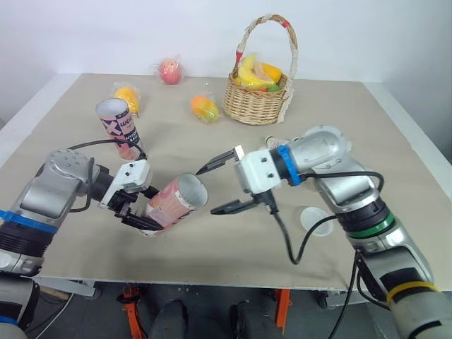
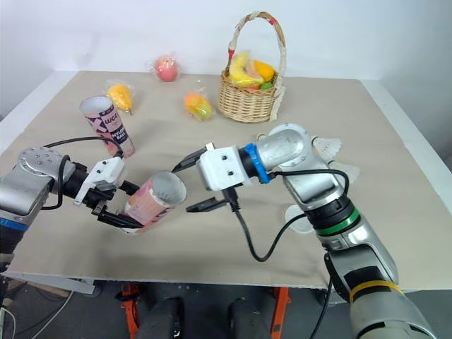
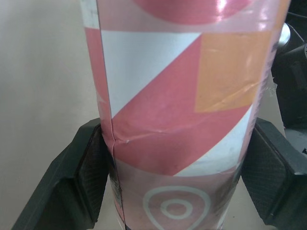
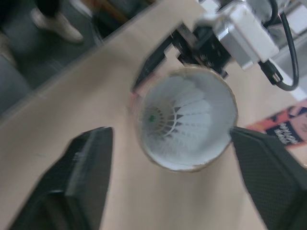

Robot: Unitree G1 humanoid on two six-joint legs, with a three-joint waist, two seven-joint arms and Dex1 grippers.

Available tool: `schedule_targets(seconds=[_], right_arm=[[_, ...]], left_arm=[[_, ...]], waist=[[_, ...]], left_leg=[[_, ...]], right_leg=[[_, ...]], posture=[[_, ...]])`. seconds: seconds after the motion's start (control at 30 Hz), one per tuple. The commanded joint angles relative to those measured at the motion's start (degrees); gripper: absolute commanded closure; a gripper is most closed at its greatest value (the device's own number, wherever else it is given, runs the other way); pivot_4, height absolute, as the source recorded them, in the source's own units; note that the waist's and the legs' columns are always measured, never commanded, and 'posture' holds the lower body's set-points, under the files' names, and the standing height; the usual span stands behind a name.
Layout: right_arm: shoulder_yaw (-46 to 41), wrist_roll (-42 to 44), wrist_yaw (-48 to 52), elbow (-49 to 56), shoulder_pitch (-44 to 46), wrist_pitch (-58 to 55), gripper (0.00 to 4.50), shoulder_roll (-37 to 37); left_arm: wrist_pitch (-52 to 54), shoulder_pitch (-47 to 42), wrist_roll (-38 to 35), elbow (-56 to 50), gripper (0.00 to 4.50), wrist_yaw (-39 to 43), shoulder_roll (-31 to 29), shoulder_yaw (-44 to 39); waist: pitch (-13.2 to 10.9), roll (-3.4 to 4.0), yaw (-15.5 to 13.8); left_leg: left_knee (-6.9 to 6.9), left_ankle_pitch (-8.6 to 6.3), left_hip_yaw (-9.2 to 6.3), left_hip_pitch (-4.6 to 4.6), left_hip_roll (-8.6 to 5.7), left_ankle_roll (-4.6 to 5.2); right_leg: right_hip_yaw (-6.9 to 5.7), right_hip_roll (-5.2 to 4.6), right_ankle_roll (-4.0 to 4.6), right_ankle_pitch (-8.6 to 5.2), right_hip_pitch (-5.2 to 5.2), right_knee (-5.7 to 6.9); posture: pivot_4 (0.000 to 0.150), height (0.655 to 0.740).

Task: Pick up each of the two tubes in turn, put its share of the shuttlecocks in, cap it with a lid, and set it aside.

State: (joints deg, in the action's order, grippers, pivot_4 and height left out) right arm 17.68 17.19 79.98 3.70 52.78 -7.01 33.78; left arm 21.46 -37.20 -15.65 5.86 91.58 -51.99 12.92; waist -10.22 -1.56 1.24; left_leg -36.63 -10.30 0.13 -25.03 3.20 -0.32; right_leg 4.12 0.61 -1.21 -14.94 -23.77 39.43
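Over beige counter (image 1: 212,247), my left pincer (image 1: 141,208) clamps the pink tube (image 1: 176,200), tilted with its open mouth facing my right pincer (image 1: 210,189), which gapes wide and empty just beside that mouth; one shuttlecock (image 4: 177,115) sits inside.

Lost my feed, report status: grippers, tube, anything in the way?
Left gripper shut on pink tube, tilted. Right gripper open at its mouth. Shuttlecock inside. Nothing between them.

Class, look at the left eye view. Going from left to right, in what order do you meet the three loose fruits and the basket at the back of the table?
yellow fruit → red fruit → orange fruit → wicker basket
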Motion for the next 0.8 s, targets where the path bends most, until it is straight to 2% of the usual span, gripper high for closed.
schedule_targets(seconds=[0.03,0.17,0.27,0.53,0.8], right_arm=[[-8.29,1.23,-8.76,-5.07,0.75,-5.95,0.43,0.26],[-11.54,-6.42,-28.23,-13.55,-2.42,-17.14,0.43,-1.37],[-13.75,-8.83,-38.29,-15.23,-5.50,-24.18,0.43,-3.39],[-16.76,-10.46,-49.45,-15.67,-7.25,-26.94,0.43,-7.55],[-14.66,-14.46,-52.70,-29.41,-3.24,-20.42,0.43,-11.23]], left_arm=[[0.40,-0.05,-0.73,-1.77,0.89,-0.09,0.38,-0.70],[0.77,1.07,-1.20,-2.88,0.89,-0.54,-0.12,-1.55],[1.03,1.75,-1.45,-3.60,0.89,-0.66,-0.52,-1.89],[1.43,1.67,-1.49,-4.09,0.89,-0.62,-1.18,-2.26],[1.50,1.60,-1.59,-4.31,0.89,-0.79,-1.30,-2.40]], waist=[[0.00,0.00,0.01],[0.01,-0.01,0.01],[0.03,-0.03,0.01],[-0.06,0.11,0.15],[-0.06,0.11,0.68]], left_leg=[[0.00,0.00,0.00,0.01,0.01,0.00],[-0.01,0.04,0.01,0.03,0.02,-0.05],[0.01,0.04,0.01,-0.03,0.00,-0.06],[0.07,0.04,0.10,-0.29,-0.11,-0.06],[0.03,0.10,0.09,-0.22,-0.10,-0.04]], right_leg=[[0.00,0.01,0.02,0.01,0.01,0.00],[-0.01,0.03,0.05,0.06,-0.02,0.04],[0.02,0.04,0.08,0.03,-0.09,0.10],[0.19,0.03,0.05,-0.08,-0.53,0.43],[0.19,0.06,0.07,-0.07,-0.52,0.54]], posture=[[0.150,0.7400],[0.150,0.7400],[0.150,0.7400],[0.150,0.7400],[0.150,0.7400]])
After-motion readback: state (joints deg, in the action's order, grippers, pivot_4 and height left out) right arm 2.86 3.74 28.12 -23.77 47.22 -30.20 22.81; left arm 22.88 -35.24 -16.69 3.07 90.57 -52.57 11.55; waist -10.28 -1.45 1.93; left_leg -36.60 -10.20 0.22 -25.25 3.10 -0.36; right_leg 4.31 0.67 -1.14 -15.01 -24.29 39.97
